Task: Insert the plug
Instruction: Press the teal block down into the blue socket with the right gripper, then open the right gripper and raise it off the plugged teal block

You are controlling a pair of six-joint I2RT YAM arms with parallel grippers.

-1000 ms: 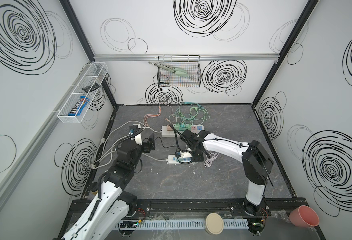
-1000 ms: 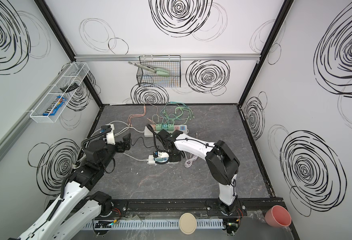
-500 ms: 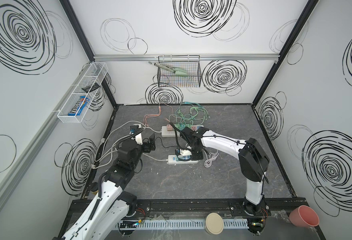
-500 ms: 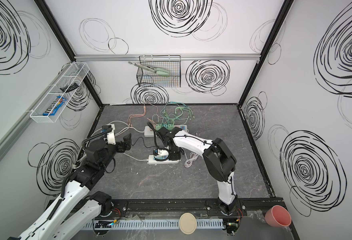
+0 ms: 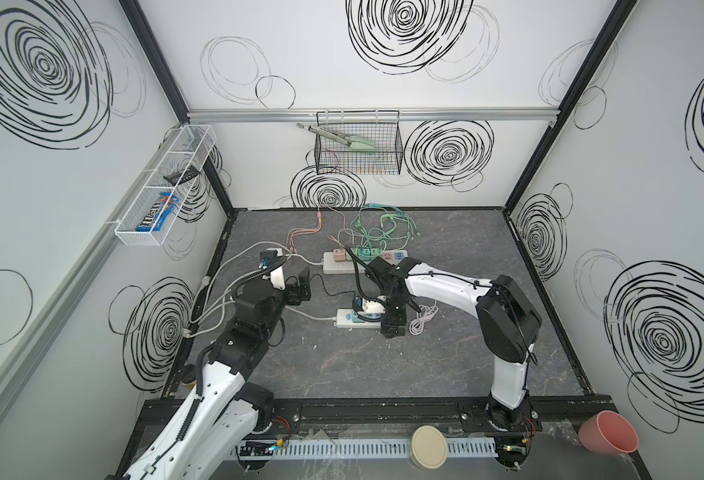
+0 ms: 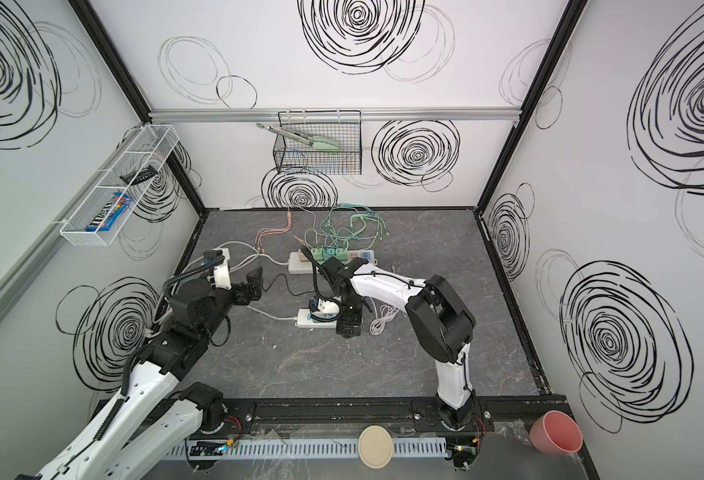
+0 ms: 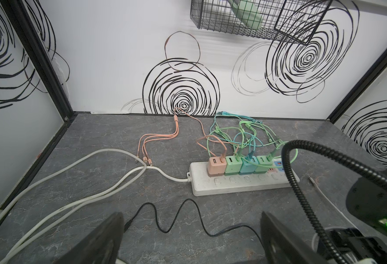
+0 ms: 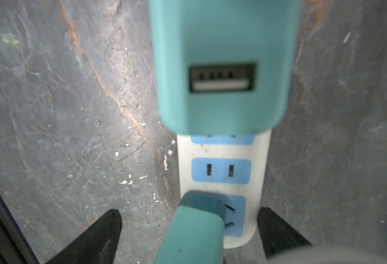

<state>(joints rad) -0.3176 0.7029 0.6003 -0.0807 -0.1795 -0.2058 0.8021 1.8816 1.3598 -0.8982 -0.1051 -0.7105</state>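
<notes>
The teal plug (image 8: 197,228) sits in the last socket of the white power strip (image 5: 342,322), at its 3 o'clock end in a top view. The right fingers (image 8: 101,233) stand wide open on both sides of it, holding nothing. The left fingers (image 7: 101,240) are wide open and empty too. The plug looks tipped to me, so lift straight up and do not bump it.

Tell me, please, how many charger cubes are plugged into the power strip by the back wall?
4, in a row on the power strip: pink cube, green cube, teal cube, second green cube. The black hose might hide another.
</notes>
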